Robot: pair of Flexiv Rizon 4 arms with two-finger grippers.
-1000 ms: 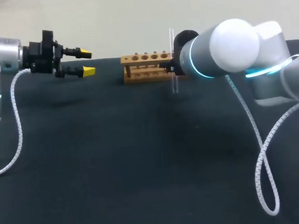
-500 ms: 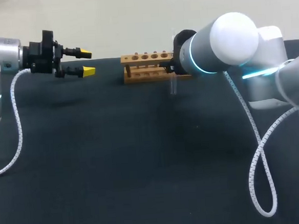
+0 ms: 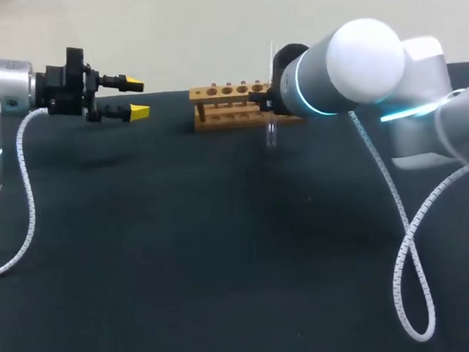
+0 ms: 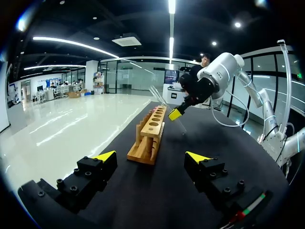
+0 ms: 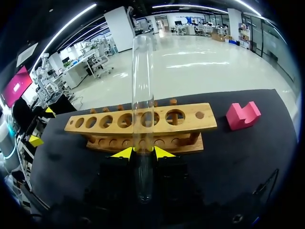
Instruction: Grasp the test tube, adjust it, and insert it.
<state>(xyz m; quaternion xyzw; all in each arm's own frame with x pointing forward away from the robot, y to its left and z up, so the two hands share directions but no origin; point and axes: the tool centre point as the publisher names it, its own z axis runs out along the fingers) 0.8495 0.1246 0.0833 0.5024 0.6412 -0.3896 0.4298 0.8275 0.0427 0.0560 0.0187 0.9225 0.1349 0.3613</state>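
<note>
**Right gripper** (image 5: pixel 143 153): closed on a clear glass test tube (image 5: pixel 142 86). The two yellow fingertips (image 5: pixel 123 153) press it from opposite sides, low on its length. A short rounded end of the tube hangs below the fingers and the long open part stands above them.

**Test tube:** in the head view it (image 3: pixel 272 133) hangs close to upright with a slight lean. It is held off the black table surface (image 3: pixel 225 265) at the near side of the right end of the rack. It is not seated in any hole. In the left wrist view the tube (image 4: pixel 159 98) shows as a faint slanted line above the right gripper (image 4: pixel 175 114).

**Rack:** a light wooden test-tube rack with a row of round holes (image 5: pixel 205 125). It stands just beyond the held tube, lengthwise left to right, at the far middle of the table (image 3: pixel 229 104). No hole visibly holds a tube.

**Right arm** (image 3: pixel 348 67): comes in from the right and covers part of its own gripper in the head view — the tube and some black gripper parts show past it.

**Left gripper** (image 3: pixel 136 98): fingers spread apart, nothing between them. It is held above the table at the far left, well apart from the left end of the rack. From its own wrist camera (image 4: pixel 151 156) the rack (image 4: pixel 147 138) lies ahead, end-on.

**Other item:** a pink notched block (image 5: pixel 243 116) rests on the table to the right of the rack — near its right end but not touching it.
</note>
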